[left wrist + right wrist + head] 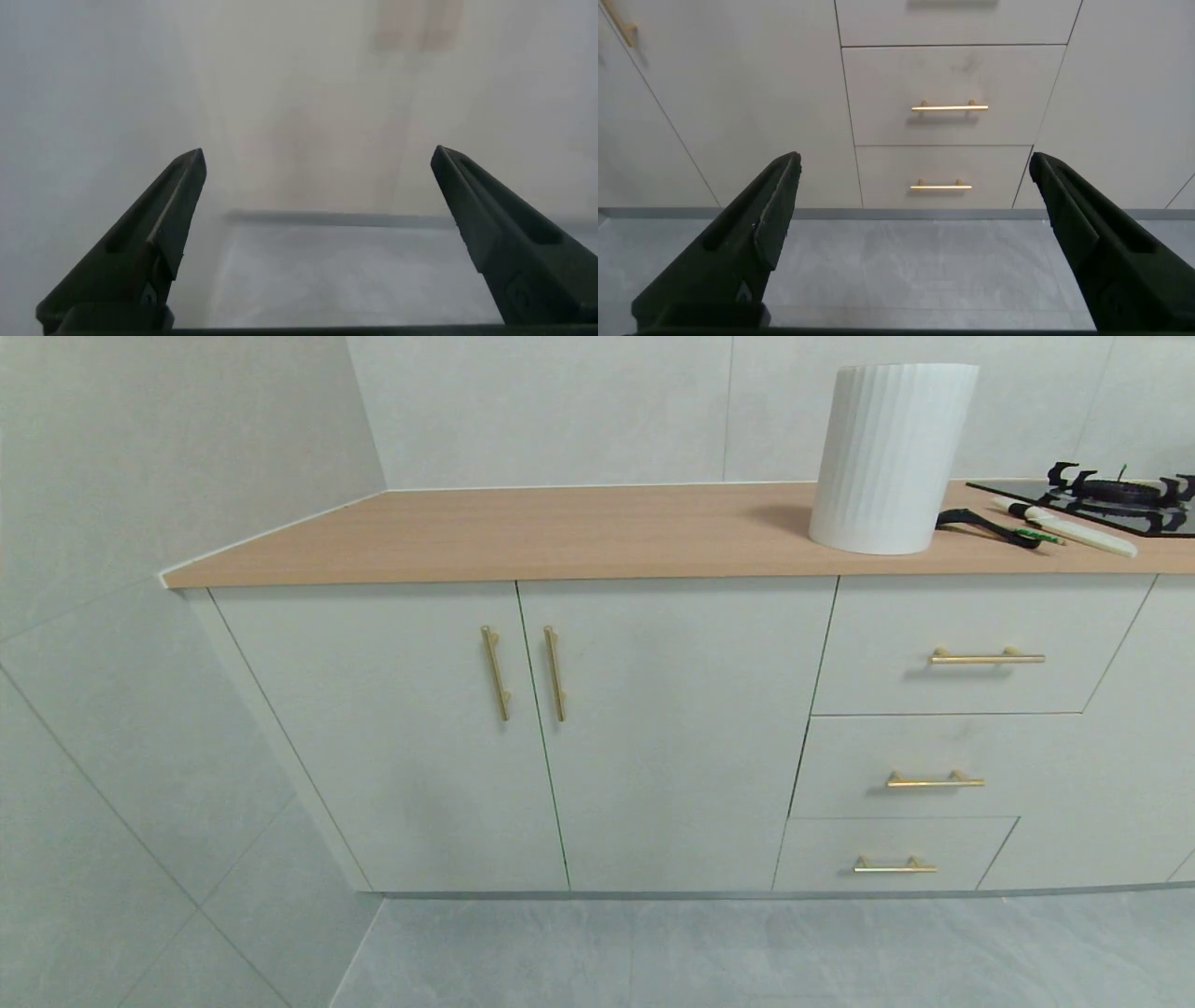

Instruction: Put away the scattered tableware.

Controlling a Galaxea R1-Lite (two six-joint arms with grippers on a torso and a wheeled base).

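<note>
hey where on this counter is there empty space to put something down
The countertop is bare from the wall corner on the left up to the white ribbed container. Right of the container it is crowded: a black-handled utensil and a white utensil lie by the hob.

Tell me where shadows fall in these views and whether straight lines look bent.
Head view: the white ribbed container casts a shadow leftward on the countertop; the top drawer handle shades the front below it; cabinet seams splay outward. Right wrist view: even light, a lower drawer handle glints. Left wrist view: flat light, no distinct shadows.
</note>
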